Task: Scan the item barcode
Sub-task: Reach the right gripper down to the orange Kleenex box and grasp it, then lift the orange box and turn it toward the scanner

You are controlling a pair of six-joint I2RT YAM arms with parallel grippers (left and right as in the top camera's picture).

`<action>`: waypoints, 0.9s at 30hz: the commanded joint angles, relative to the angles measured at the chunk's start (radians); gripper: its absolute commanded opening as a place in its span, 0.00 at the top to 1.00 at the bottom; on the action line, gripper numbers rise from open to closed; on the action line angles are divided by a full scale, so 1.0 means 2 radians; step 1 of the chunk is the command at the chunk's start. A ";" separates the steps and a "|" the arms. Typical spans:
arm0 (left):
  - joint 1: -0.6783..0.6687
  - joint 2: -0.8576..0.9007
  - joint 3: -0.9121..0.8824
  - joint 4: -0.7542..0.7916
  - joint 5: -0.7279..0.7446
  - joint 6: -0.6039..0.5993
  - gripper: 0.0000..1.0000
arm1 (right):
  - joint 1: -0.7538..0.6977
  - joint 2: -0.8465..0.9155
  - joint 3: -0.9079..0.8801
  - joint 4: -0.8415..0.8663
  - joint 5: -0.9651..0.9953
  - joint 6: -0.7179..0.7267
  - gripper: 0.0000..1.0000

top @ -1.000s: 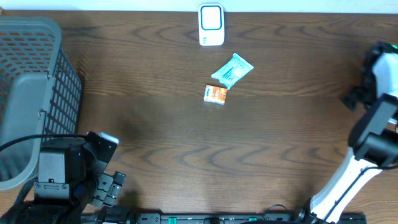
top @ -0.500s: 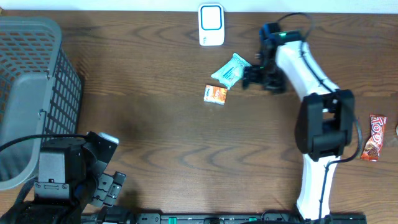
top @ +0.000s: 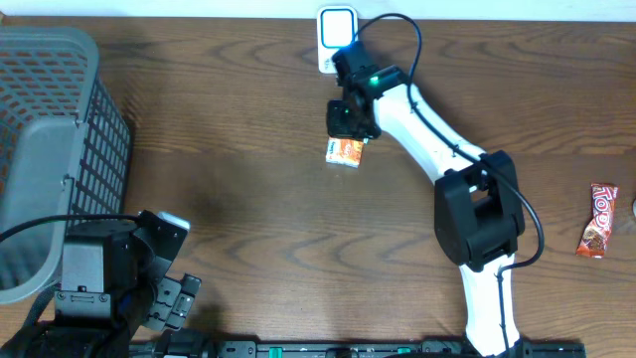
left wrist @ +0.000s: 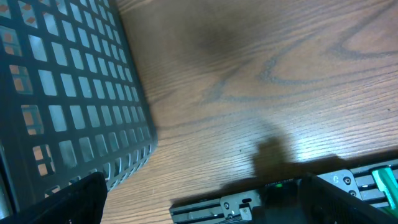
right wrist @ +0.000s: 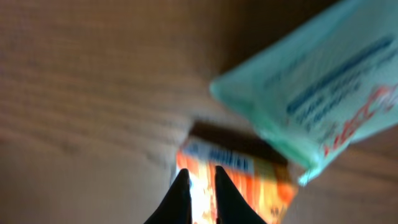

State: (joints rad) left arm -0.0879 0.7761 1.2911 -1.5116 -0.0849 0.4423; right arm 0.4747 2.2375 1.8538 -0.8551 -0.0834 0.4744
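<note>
A white barcode scanner (top: 338, 32) stands at the table's back edge. Just in front of it my right gripper (top: 350, 123) hangs over the two small packets. The orange packet (top: 345, 151) lies flat, and it shows blurred under my fingertips (right wrist: 180, 190) in the right wrist view. My right gripper (right wrist: 200, 173) has its jaws almost together, with only a thin slit between them. The teal packet (right wrist: 323, 93) lies to the upper right of the fingers, overlapping the orange packet (right wrist: 249, 168); the arm hides it from overhead. My left gripper (left wrist: 205, 205) stands wide open, holding nothing.
A grey mesh basket (top: 50, 149) fills the left side, and its wall (left wrist: 68, 93) is close to the left gripper. A red candy bar (top: 597, 221) lies near the right edge. The left arm's base (top: 99, 273) sits at the front left.
My right arm swung from the far right across to the packets at the back middle. Its jaws went from wide open to nearly together. The left arm stayed still.
</note>
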 commanded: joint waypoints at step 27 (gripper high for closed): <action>-0.001 -0.002 0.003 -0.001 -0.002 0.001 0.02 | 0.015 0.055 0.007 -0.141 0.031 0.027 0.99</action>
State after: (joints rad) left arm -0.0879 0.7757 1.2911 -1.5120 -0.0845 0.4423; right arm 0.4805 2.3375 1.8645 -1.1191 0.0391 0.5152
